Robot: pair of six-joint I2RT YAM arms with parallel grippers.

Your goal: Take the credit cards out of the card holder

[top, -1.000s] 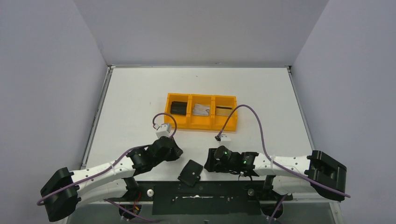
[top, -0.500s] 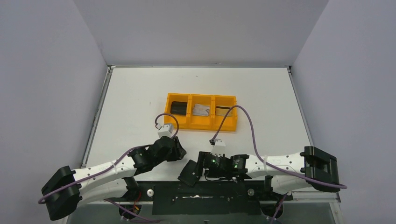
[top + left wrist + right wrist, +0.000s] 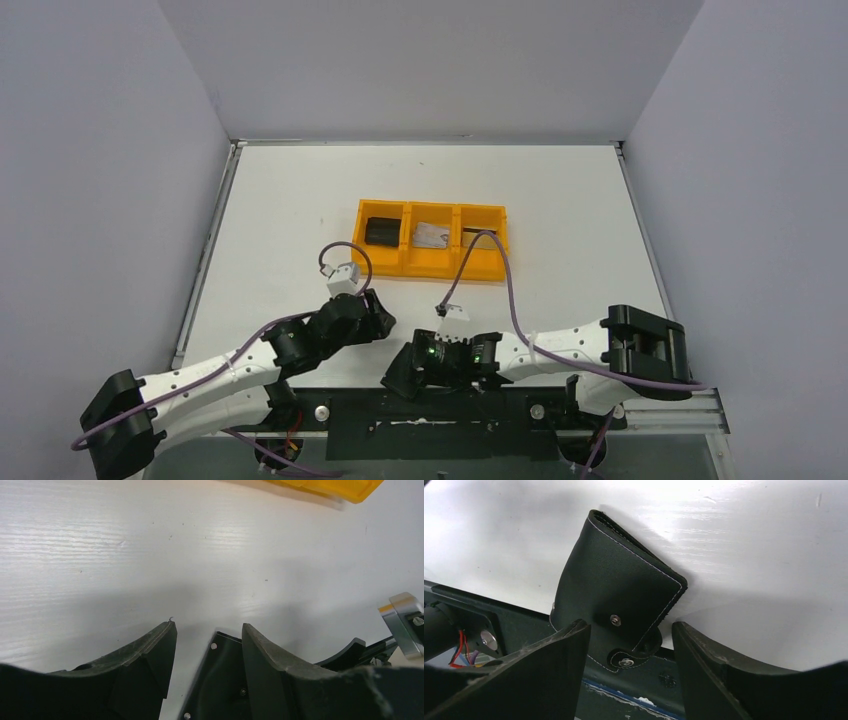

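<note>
The right fingers (image 3: 549,680), apart, straddle the wallet (image 3: 619,585) at the surface's (image 3: 749,555) near edge; I'd close squarely on its snap end, while the left fingers (image 3: 140,670) gape too.

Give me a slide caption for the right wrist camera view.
Right tool open, fingers either side of the folded black card holder at the white table edge.
</note>
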